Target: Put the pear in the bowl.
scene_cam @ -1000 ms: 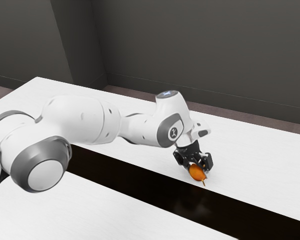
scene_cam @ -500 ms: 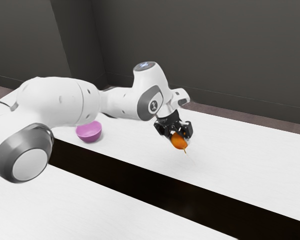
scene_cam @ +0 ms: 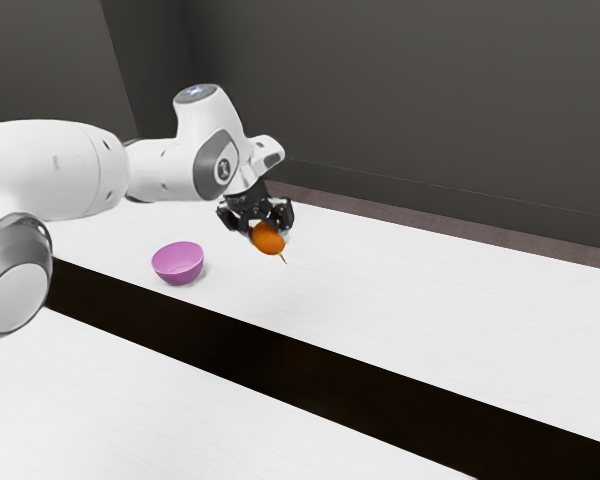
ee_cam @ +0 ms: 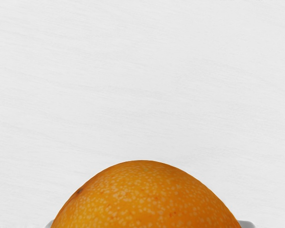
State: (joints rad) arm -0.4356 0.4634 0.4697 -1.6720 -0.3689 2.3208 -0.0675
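Note:
My black gripper is raised above the white table, shut on the orange pear, whose thin stem points down toward the exterior view's right. The pink bowl rests upright on the table, apart from the pear and toward the exterior view's left of it. In the wrist view the speckled pear looms large at the lower edge, with a small grey bit of the gripper at either side of it.
The white table extends toward the exterior view's right. A dark band runs lengthwise between its white surfaces. A dark grey wall rises behind.
From the table near the dark band, my gripper has risen with the pear and travelled toward the exterior view's left. The bowl, hidden behind the arm at first, has come into sight.

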